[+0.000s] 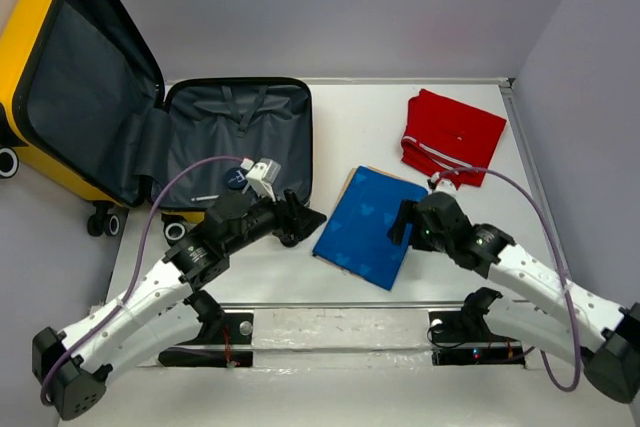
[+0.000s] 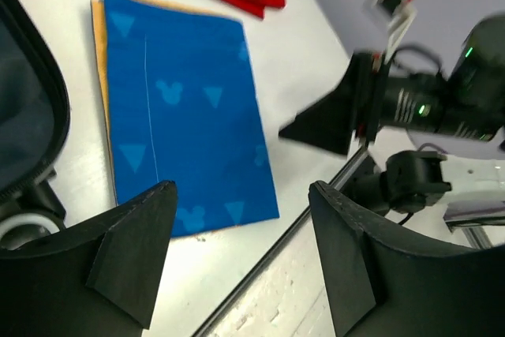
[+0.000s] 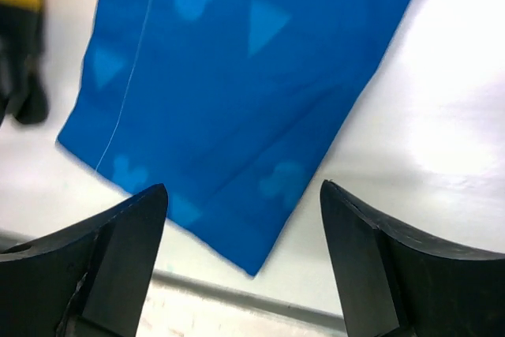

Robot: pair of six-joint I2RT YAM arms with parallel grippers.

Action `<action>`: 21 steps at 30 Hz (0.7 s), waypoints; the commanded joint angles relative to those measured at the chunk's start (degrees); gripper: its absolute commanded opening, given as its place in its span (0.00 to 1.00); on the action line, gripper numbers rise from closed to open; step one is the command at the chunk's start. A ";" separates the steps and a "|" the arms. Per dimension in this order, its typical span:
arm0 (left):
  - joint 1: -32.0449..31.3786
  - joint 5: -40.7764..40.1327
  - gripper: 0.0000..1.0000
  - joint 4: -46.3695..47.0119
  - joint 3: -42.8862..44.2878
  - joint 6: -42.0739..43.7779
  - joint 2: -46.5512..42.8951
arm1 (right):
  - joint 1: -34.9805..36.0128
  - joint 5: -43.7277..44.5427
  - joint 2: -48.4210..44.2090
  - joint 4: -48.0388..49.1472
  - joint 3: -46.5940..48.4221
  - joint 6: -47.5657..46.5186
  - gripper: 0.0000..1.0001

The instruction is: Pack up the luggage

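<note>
The yellow luggage (image 1: 45, 17) lies open at the back left, its lid propped up and its grey-lined base (image 1: 240, 132) flat on the table. A folded blue cloth (image 1: 370, 227) with a cartoon print lies in the middle, with an orange layer (image 2: 97, 29) showing under its edge. My left gripper (image 1: 305, 217) hovers open between the luggage and the cloth's left edge, nothing between its fingers (image 2: 134, 242). My right gripper (image 1: 403, 222) hangs open over the cloth's right edge. In the right wrist view the blue cloth (image 3: 237, 76) fills the frame above my open right gripper (image 3: 243, 191).
A folded red cloth (image 1: 452, 137) lies at the back right. A metal rail (image 1: 340, 305) runs along the table's near edge between the arm bases. Grey walls close in the back and the right side. The luggage's black wheels (image 1: 105, 219) sit near the left arm.
</note>
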 commanded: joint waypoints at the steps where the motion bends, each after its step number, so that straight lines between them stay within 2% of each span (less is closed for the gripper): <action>1: -8.14 -15.85 0.78 -1.73 -2.40 -4.35 4.21 | -11.07 7.71 10.72 5.24 6.57 -8.04 0.84; 4: -12.37 -23.35 0.81 -2.00 -2.49 -6.90 7.98 | -21.72 0.59 14.88 12.36 7.27 -13.41 0.84; 6: -16.06 -28.61 0.85 -3.93 -1.79 -8.30 10.80 | -23.86 0.58 19.36 13.96 9.11 -14.82 0.83; 10: -20.56 -39.17 0.89 -9.38 1.46 -11.11 22.03 | -25.63 -1.70 26.57 16.60 11.31 -15.71 0.79; 15: -20.73 -38.05 0.90 -4.99 0.76 -12.79 30.49 | -26.15 -3.46 31.49 20.64 10.53 -15.27 0.75; 21: -20.73 -38.49 0.88 -3.41 -0.03 -14.29 33.75 | -26.68 -4.95 33.96 23.28 9.04 -14.92 0.72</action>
